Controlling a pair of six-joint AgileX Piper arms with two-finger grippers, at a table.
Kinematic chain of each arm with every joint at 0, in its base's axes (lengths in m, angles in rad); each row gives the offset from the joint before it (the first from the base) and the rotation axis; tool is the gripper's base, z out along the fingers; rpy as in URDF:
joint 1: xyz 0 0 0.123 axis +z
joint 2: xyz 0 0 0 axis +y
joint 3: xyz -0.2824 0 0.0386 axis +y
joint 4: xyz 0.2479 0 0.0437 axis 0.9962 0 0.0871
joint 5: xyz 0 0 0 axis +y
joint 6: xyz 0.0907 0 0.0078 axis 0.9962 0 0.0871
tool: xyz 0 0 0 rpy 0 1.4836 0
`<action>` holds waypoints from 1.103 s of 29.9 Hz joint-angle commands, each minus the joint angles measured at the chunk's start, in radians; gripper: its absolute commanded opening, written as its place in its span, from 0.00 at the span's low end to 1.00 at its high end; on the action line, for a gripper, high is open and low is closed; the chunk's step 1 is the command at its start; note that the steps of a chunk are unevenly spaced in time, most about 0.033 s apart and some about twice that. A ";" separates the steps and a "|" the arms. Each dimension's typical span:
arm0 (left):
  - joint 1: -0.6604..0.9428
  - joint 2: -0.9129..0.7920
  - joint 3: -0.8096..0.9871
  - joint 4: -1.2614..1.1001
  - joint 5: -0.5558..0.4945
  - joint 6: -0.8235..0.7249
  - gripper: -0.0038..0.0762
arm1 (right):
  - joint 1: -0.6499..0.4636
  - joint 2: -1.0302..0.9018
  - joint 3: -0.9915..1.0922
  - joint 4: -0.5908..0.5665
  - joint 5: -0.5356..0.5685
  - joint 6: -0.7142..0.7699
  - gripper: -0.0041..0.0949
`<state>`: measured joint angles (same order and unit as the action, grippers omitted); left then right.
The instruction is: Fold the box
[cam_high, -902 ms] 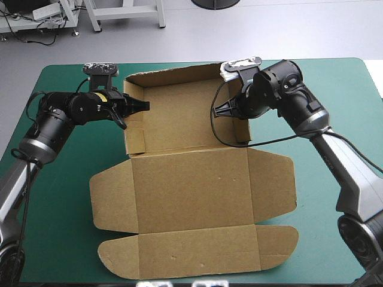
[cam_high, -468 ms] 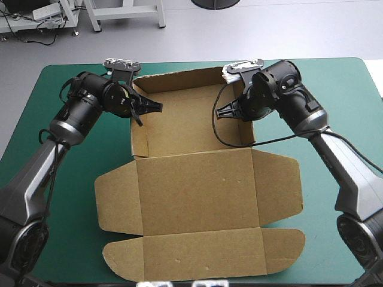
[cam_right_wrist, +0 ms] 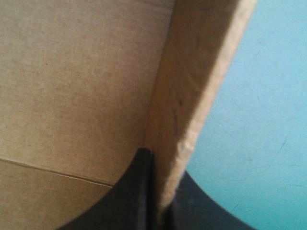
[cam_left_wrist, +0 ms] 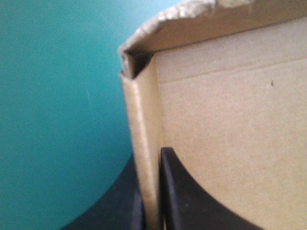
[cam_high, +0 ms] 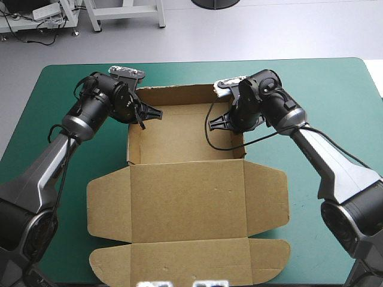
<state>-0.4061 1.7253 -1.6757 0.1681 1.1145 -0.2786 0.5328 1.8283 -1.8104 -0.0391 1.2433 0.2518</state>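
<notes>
The table [cam_high: 335, 107] takes most of the high view, and its teal-green cover lies smooth, without folds. Beyond the far edge there is a pale grey floor [cam_high: 269, 30], and at 11 o'clock on it stand the legs of a white frame [cam_high: 125, 15].

The brown box [cam_high: 185, 194] is held up over the middle of the table and covers a large part of it. It is an open tray with the lid folded out. The tray [cam_high: 185, 128] is the half at 12 o'clock, with its walls raised. The lid stretches from it toward 6 o'clock, with a rounded flap on each side and a long front flap [cam_high: 191, 260] near the near edge.

The left gripper [cam_high: 152, 112] comes to the tray from 10 o'clock. In the left wrist view it [cam_left_wrist: 151, 201] is clenched on the left wall [cam_left_wrist: 144, 143], one black finger outside and one inside, near the far corner, where the top edge of the far wall looks crumpled.

The right gripper [cam_high: 218, 121] comes from 2 o'clock. In the right wrist view it [cam_right_wrist: 160, 191] pinches the right wall [cam_right_wrist: 192, 96] in the same way, the board between its two fingers, with bare cover on the outer side.
</notes>
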 commanded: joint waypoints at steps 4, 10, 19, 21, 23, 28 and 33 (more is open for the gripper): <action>-0.018 0.025 -0.036 0.012 -0.045 0.030 0.04 | 0.006 -0.014 -0.027 0.015 0.007 -0.043 0.03; -0.018 0.108 -0.036 0.012 -0.070 0.031 0.04 | 0.004 0.051 -0.027 0.016 0.007 -0.055 0.02; -0.018 0.167 -0.036 0.009 -0.089 0.031 0.04 | -0.021 0.112 -0.027 0.015 -0.054 -0.072 0.02; -0.018 0.165 -0.036 0.009 -0.101 0.031 0.04 | -0.021 0.112 -0.029 0.018 -0.067 -0.072 0.02; -0.018 0.165 -0.036 0.011 -0.103 0.031 0.04 | -0.021 0.112 -0.029 0.017 -0.070 -0.072 0.02; -0.018 0.165 -0.036 0.004 -0.097 0.031 0.05 | -0.021 0.112 -0.029 0.006 -0.070 -0.072 0.04; -0.018 0.165 -0.036 -0.053 -0.077 0.045 0.17 | -0.021 0.112 -0.029 0.016 -0.069 -0.056 0.19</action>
<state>-0.4061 1.9272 -1.6950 0.1714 1.0366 -0.2725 0.5066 1.9859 -1.8148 -0.0352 1.2198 0.2256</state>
